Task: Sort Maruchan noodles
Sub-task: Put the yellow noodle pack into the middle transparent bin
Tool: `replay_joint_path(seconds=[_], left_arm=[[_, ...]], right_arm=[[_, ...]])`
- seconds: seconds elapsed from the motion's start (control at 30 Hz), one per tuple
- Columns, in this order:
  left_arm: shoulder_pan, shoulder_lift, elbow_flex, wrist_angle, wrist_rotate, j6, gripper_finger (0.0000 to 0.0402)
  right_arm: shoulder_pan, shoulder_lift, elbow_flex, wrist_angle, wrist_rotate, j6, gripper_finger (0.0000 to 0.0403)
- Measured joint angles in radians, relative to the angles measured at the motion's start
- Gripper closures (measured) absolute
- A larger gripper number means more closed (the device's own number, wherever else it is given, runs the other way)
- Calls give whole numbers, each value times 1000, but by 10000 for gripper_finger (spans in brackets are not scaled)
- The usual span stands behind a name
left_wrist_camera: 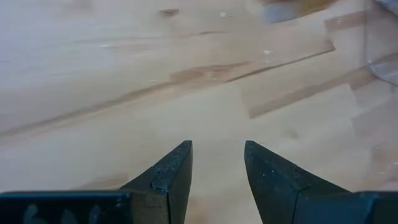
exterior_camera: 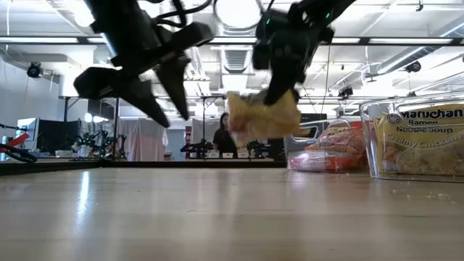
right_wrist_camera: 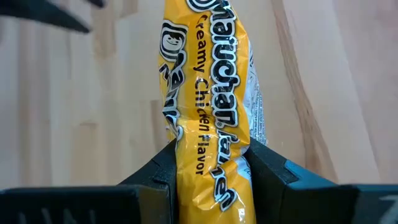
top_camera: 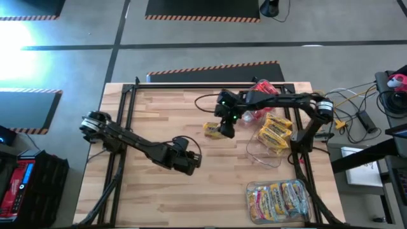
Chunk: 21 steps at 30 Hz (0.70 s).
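A yellow Maruchan noodle packet, marked Creamy Chicken, hangs above the middle of the wooden table. My right gripper is shut on it. In the high view the packet shows just left of that gripper. In the low view it is clear of the table top. My left gripper hovers left of centre, open, with only bare wood between its fingers. My right gripper pinches the yellow packet between its two fingers, one finger on each side of its lower part, where the wrapper is squeezed narrow. The fingers slant down from the table's far right. The packet reaches out past the fingertips, lifted clear of the table.
A clear tub with yellow packets stands at the right. Red packets lie behind it at the far edge. Another tub with blue-and-yellow packets sits at the near right. A person shows in the room beyond.
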<state>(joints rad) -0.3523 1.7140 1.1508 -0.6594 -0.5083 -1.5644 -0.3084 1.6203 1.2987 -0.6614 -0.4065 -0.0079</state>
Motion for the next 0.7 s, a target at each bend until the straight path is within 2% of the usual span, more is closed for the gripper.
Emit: replay_joint_path(seconds=[0.3,0.5,0.7], left_arm=[[0,-111,-163,30,-5,-45,271],[0,-154,-249,49,-32,-78,271],[1,-196,-328,156,-74,-68,271]], right_arm=[[37,-244,0,-130,64,168,287],[151,-384,0,-268,223,332,287],[302,-487,-5,-397,394,510,287]])
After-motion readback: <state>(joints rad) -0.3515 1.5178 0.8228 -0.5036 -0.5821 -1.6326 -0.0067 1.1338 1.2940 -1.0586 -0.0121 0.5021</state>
